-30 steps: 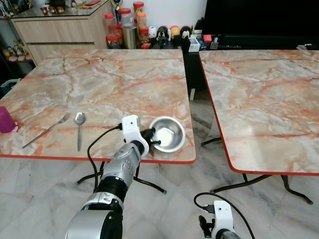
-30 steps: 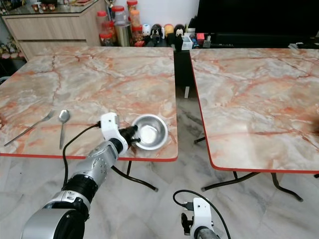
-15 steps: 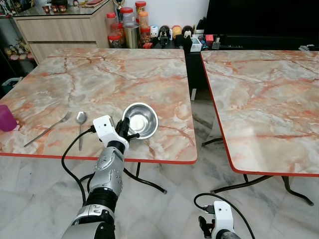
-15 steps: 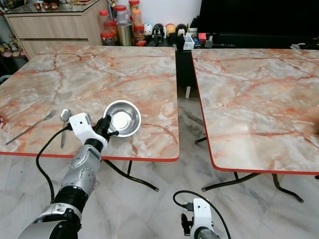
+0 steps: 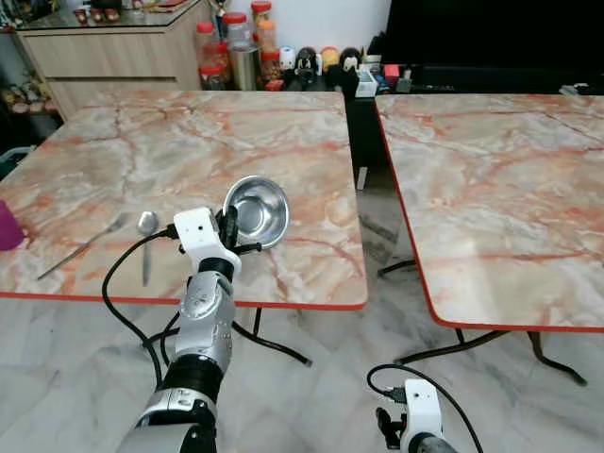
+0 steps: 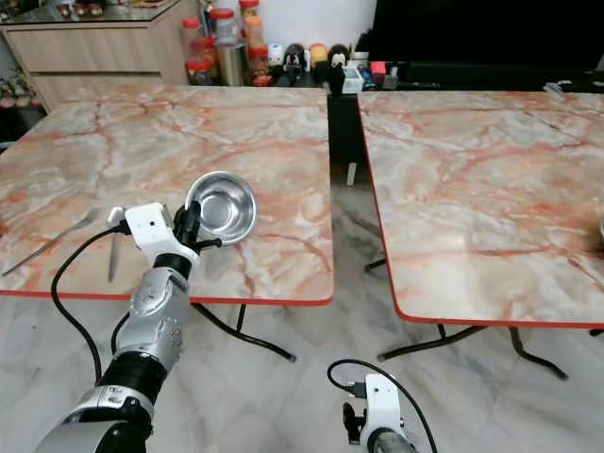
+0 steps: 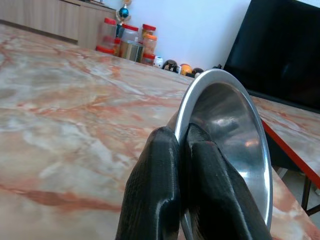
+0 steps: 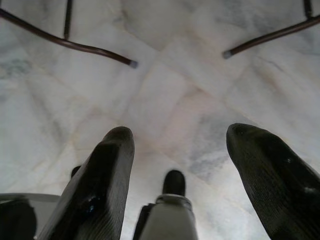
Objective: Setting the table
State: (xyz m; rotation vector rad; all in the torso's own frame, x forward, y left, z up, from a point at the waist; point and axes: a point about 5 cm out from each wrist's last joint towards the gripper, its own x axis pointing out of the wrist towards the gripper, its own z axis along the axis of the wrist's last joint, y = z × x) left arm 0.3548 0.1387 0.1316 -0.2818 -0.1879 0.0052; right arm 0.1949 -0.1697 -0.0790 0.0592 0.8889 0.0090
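Observation:
My left gripper (image 5: 229,229) is shut on the rim of a steel bowl (image 5: 260,209), holding it tilted on edge above the near part of the left marble table (image 5: 189,151). In the left wrist view the two black fingers (image 7: 155,190) pinch the bowl's rim (image 7: 225,130). A spoon (image 5: 145,236) and a fork (image 5: 90,243) lie side by side on the table left of the gripper. My right gripper (image 8: 180,165) hangs open low over the floor, its wrist at the bottom (image 5: 415,425).
A second marble table (image 5: 491,189) stands to the right across a narrow gap. Jars and figurines (image 5: 255,47) line the far side by a wooden cabinet (image 5: 104,47). A purple cup (image 5: 8,225) sits at the left table's near left edge.
The left gripper has carried the bowl from the table's near right part leftward and lifted it, tipping it up on edge. The right arm has stayed put.

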